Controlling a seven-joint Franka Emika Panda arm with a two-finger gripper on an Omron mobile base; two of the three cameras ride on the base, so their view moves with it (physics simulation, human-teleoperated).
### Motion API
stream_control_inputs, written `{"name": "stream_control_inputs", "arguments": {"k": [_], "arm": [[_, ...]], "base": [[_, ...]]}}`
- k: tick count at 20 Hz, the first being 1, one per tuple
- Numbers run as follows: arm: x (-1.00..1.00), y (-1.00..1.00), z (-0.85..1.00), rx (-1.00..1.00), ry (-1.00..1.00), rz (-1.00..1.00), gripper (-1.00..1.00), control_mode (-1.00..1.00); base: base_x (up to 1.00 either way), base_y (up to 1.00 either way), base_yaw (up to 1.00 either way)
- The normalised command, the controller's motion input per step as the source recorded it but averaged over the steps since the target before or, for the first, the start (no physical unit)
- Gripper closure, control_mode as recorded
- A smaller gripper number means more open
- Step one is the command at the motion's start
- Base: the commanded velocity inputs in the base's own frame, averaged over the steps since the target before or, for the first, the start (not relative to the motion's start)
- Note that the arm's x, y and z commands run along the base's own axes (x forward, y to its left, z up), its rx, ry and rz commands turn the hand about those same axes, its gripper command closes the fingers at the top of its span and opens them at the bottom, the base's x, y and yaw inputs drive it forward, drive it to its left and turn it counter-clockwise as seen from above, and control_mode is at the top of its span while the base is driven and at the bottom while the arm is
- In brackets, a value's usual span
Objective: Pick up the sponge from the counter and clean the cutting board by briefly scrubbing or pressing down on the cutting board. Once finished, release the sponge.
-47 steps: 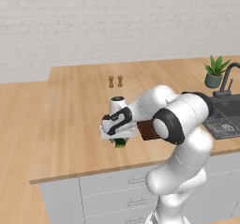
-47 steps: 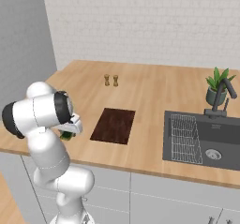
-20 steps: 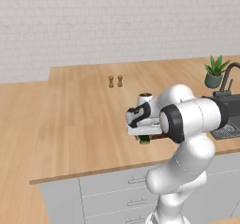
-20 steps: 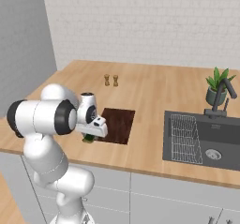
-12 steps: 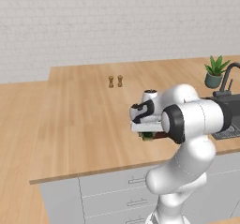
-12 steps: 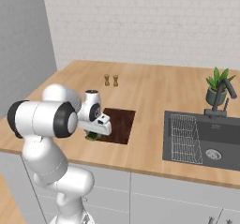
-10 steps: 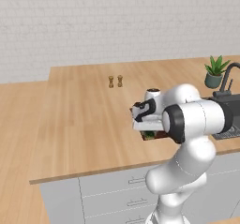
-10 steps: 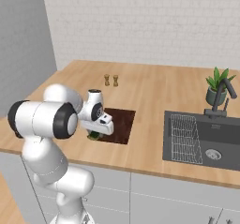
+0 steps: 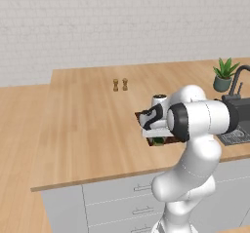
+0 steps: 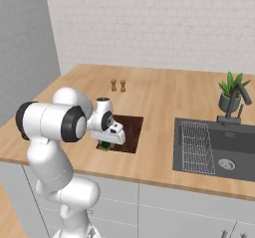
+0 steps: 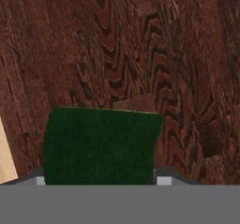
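My gripper point(image 9: 157, 138) is shut on the dark green sponge point(image 9: 157, 141), which pokes out below the hand. It hangs low over the near left part of the dark reddish-brown cutting board point(image 10: 128, 127), on the light-wood counter point(image 10: 154, 98). Whether sponge and board touch, I cannot tell. In the hand view the sponge point(image 11: 101, 143) sits between the fingertips, with the cutting board's wood grain point(image 11: 140, 45) close behind it. A strip of counter point(image 11: 5, 157) shows at the left edge. From the left base, only slivers of the cutting board point(image 9: 143, 115) show around the hand.
Two small shakers point(image 9: 120, 84) stand farther back on the counter. To the right is the black sink point(image 10: 219, 143) with a faucet point(image 10: 234, 102) and a potted plant point(image 10: 230, 93). Grey drawer fronts point(image 9: 112, 203) run below the counter's front edge.
The gripper carried the sponge rightward from the counter left of the board to above the board, then sank lower toward it.
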Motion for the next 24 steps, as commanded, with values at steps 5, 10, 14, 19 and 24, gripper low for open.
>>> {"name": "stream_control_inputs", "arguments": {"k": [5, 10, 14, 19, 24], "arm": [[0.00, -0.53, 0.11, 0.02, -0.01, -0.05, 1.00, -1.00], [0.02, -0.52, -0.02, 0.00, 0.00, -0.05, 1.00, -1.00], [0.01, -0.38, -0.59, -0.06, 0.00, -0.01, 1.00, -1.00], [0.00, -0.49, -0.29, -0.04, -0.03, -0.01, 1.00, -1.00], [0.00, -0.63, -0.05, 0.00, -0.04, -0.02, 1.00, -1.00]], "base": [[0.00, 0.00, 0.00], [0.00, 0.00, 0.00], [0.00, 0.00, 0.00], [0.00, 0.00, 0.00], [0.00, 0.00, 0.00]]}}
